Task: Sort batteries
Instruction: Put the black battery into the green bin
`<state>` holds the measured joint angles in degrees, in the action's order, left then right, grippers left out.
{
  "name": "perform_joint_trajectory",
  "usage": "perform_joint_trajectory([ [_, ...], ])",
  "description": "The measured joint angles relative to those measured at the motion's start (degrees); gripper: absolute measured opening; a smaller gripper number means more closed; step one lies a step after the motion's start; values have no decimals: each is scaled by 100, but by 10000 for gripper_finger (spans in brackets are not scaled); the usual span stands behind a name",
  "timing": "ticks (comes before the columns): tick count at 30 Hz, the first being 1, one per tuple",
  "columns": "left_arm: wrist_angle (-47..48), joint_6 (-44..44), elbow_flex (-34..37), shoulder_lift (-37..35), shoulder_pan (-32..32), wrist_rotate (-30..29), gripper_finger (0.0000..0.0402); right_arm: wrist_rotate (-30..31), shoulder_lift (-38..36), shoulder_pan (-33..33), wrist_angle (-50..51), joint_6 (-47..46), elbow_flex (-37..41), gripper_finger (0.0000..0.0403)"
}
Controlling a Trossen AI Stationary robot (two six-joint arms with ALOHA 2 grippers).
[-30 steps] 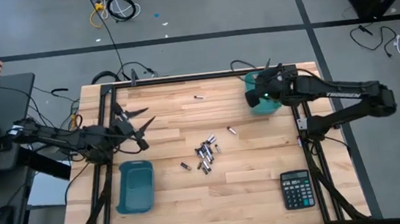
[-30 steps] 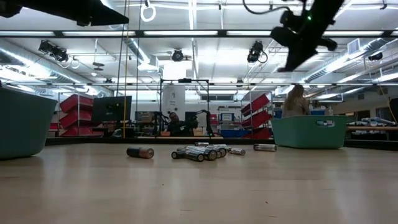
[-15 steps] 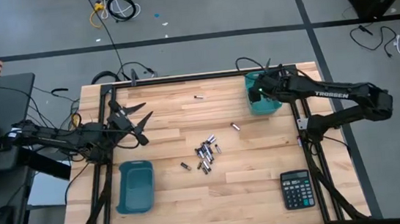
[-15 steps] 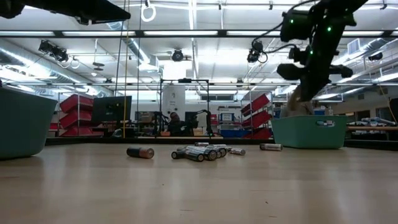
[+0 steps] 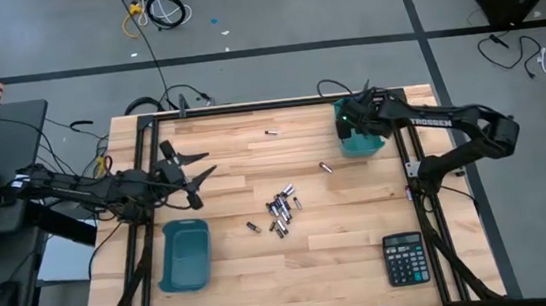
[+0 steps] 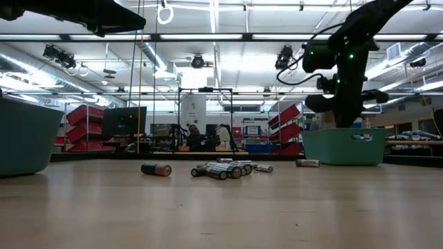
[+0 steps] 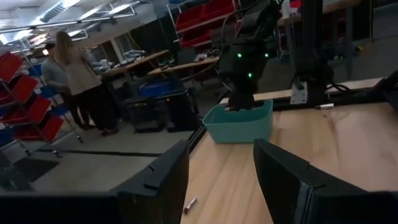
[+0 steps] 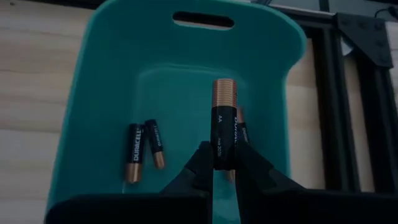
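- since the earlier frames, the right gripper (image 8: 219, 163) had swung in over the right bin (image 5: 360, 143) at the table's far right corner, clenched on an aa battery (image 8: 223, 123).
- that put the cell ready to drop; releasing it looked like the next step.
- near the right bin's floor lay two smaller batteries (image 8: 142, 151), a third partly hidden.
- a stray battery (image 5: 326, 167) lay just beside that bin; the heap (image 5: 281, 210) sat farther off, unsorted.
- farthest from it, the left bin (image 5: 184, 254) showed nothing inside, the left gripper (image 5: 186, 168) hovering spread nearby.
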<state>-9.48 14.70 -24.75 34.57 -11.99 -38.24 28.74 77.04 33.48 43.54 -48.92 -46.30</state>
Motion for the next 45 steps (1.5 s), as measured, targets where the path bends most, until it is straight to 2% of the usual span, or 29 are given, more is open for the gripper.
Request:
perform_joint_trajectory([
  [12,110,215,0,0,0,-22,182,-371,317,262,-783,499,0,30],
  [21,-345,272,2,2,0,-26,182,-401,351,306,-795,700,0,31],
  [45,-396,271,2,5,0,-26,182,-368,349,307,-922,820,0,33],
])
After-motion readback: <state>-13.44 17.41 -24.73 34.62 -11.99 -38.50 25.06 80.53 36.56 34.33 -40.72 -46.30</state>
